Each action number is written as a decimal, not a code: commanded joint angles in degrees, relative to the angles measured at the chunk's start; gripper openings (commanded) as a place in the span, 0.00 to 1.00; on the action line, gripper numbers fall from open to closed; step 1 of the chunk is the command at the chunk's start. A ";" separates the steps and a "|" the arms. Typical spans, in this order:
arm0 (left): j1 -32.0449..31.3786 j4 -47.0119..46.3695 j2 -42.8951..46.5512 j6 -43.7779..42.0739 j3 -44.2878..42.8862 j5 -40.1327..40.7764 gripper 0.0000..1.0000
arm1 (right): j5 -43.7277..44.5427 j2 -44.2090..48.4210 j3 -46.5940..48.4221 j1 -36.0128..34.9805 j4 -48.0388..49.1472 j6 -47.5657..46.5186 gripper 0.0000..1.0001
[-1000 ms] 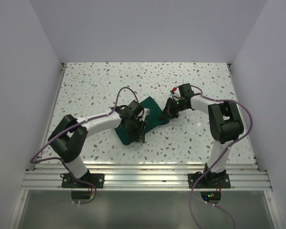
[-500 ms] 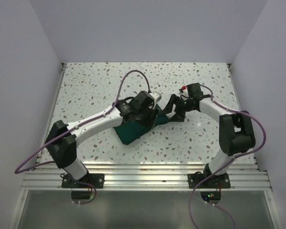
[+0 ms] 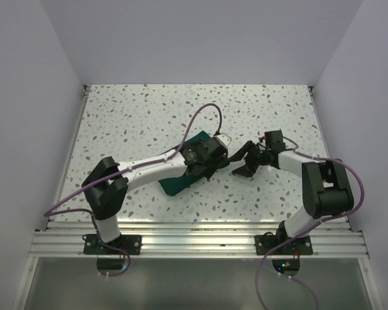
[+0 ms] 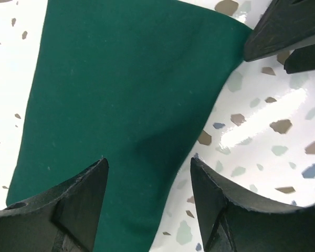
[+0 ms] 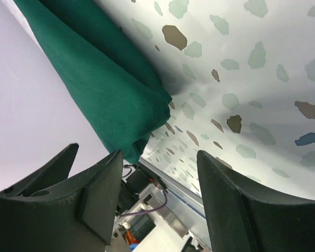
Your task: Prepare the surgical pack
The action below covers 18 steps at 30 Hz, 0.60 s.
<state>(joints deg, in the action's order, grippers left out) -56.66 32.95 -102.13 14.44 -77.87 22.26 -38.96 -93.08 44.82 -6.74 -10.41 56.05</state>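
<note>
The surgical pack (image 3: 173,183) is a dark green fabric bundle lying folded on the speckled tabletop, partly hidden under my left arm. My left gripper (image 3: 215,169) hovers open over its right end. In the left wrist view the green cloth (image 4: 121,94) fills the upper left, and its right edge runs between the open fingers of the left gripper (image 4: 147,164). My right gripper (image 3: 244,163) stands open just right of the bundle, nothing between its fingers. In the right wrist view the folded cloth end (image 5: 110,89) lies apart from the open right gripper (image 5: 157,157).
White walls enclose the speckled table (image 3: 129,116) on three sides. A metal rail (image 3: 194,239) runs along the near edge by the arm bases. Purple cables (image 3: 207,113) loop above both arms. The right gripper's black fingers (image 4: 283,31) show in the left wrist view's top right corner.
The right gripper has opened, let go of the cloth's right corner and drawn back to the right. The left arm has reached across to the bundle's right end and opened wider.
</note>
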 commanded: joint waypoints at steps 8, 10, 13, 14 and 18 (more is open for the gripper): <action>-0.55 -4.29 -2.47 -1.78 0.17 3.23 0.68 | 0.90 5.36 -5.88 -0.29 10.68 5.83 0.47; -0.64 -5.09 -1.67 -1.78 0.87 3.14 0.69 | 0.90 5.45 -6.75 -0.46 11.03 5.47 0.46; -0.90 -4.65 -3.07 -1.96 0.44 4.46 0.70 | 0.38 4.93 -8.42 -0.99 14.36 6.52 0.41; -0.99 -4.56 -3.51 -1.96 -0.35 4.54 0.70 | 0.46 4.84 -8.78 -1.43 15.07 6.79 0.40; -2.92 -4.65 -3.87 -2.04 -0.88 6.12 0.71 | 0.38 4.66 -9.49 -1.96 16.74 6.88 0.38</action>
<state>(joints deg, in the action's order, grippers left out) -57.91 30.48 -105.91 13.65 -77.62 25.85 -38.48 -89.49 35.70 -8.23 2.22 62.22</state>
